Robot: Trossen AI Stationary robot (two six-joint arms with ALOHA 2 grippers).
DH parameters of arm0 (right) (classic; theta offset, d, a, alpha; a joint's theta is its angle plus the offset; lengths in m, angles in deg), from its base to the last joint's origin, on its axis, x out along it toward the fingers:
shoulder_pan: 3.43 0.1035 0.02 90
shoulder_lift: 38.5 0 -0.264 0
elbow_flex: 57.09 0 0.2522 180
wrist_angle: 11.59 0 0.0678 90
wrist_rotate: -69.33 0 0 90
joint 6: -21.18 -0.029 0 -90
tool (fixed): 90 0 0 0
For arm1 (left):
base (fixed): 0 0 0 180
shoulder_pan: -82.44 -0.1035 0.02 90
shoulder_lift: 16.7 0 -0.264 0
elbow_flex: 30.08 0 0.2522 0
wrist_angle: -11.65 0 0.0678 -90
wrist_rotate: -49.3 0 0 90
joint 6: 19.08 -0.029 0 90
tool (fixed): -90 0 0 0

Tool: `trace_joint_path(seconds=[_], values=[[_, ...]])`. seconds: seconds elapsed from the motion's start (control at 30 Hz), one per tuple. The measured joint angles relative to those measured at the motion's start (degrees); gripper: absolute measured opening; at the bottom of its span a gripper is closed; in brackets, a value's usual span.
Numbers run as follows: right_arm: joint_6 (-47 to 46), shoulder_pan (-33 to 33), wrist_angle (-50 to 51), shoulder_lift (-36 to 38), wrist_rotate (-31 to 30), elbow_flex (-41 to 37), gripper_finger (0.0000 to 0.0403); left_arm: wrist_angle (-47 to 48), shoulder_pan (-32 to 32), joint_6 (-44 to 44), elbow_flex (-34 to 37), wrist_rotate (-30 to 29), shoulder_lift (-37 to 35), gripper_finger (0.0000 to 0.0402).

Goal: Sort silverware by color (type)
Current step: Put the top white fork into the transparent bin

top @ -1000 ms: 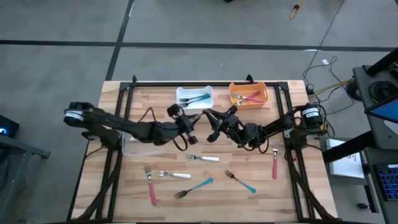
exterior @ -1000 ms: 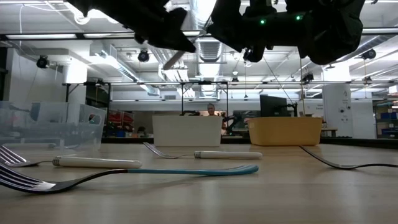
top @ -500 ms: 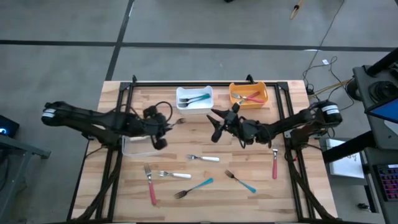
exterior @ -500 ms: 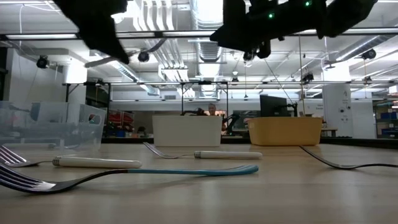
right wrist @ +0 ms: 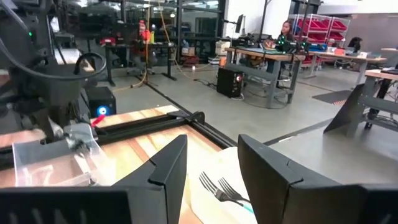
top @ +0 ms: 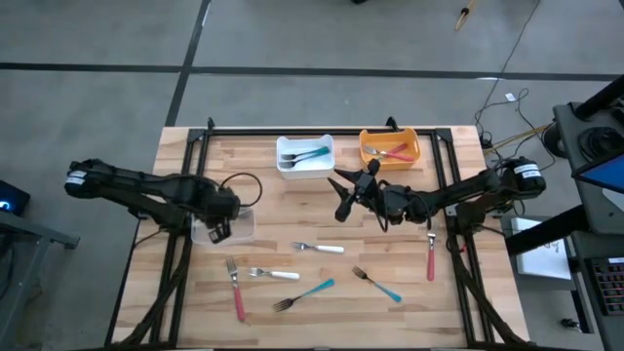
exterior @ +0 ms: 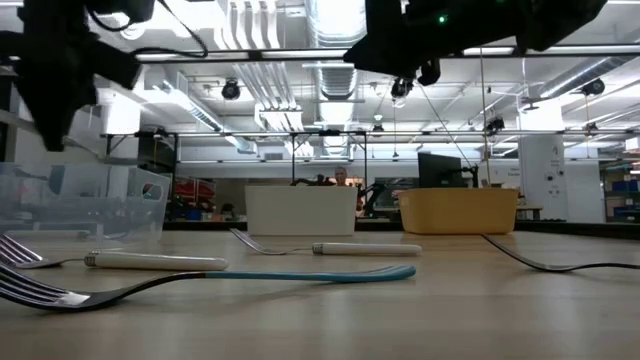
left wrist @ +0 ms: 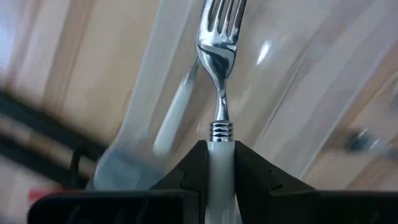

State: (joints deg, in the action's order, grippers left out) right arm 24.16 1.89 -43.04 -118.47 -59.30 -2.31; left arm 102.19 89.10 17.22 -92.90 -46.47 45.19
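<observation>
Swung back from centre since a second ago, left gripper (top: 220, 231) now hangs over the clear bin (top: 239, 232) at the counter's (top: 487, 292) left, fingers (left wrist: 186, 177) clenched on a white-handled fork (left wrist: 219, 74), tines pointing away past the fingertips; another white piece lies in the bin below. Right gripper (top: 341, 200) hovers mid-counter beside the white bin (top: 305, 154), fingers (right wrist: 163, 168) parted, empty.

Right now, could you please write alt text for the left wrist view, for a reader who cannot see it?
The left tool grips a white-handled fork by its handle, metal tines pointing away, held over the clear bin on the wooden table. Another white handle shows blurred inside the bin.
</observation>
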Motion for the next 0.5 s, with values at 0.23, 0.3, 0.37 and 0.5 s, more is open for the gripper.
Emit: trace_joint_path(seconds=[0.23,0.3,0.37,0.5], values=[[-0.38,0.00,0.13,-0.51,0.00,0.00,0.0133,3.86,-0.83,-1.19,0.00,1.39,0.58,0.0036],[-0.39,0.00,-0.05,-0.75,0.00,0.00,0.0130,3.86,-1.17,-1.23,0.00,1.59,0.58,0.0036],[-0.39,0.00,0.13,-0.83,0.02,0.00,0.0127,3.83,-1.56,-1.23,0.00,1.63,0.61,0.0036],[-0.39,0.00,0.09,-1.06,0.01,0.00,0.0125,2.83,-2.38,-1.91,0.26,1.63,1.32,0.0036]])
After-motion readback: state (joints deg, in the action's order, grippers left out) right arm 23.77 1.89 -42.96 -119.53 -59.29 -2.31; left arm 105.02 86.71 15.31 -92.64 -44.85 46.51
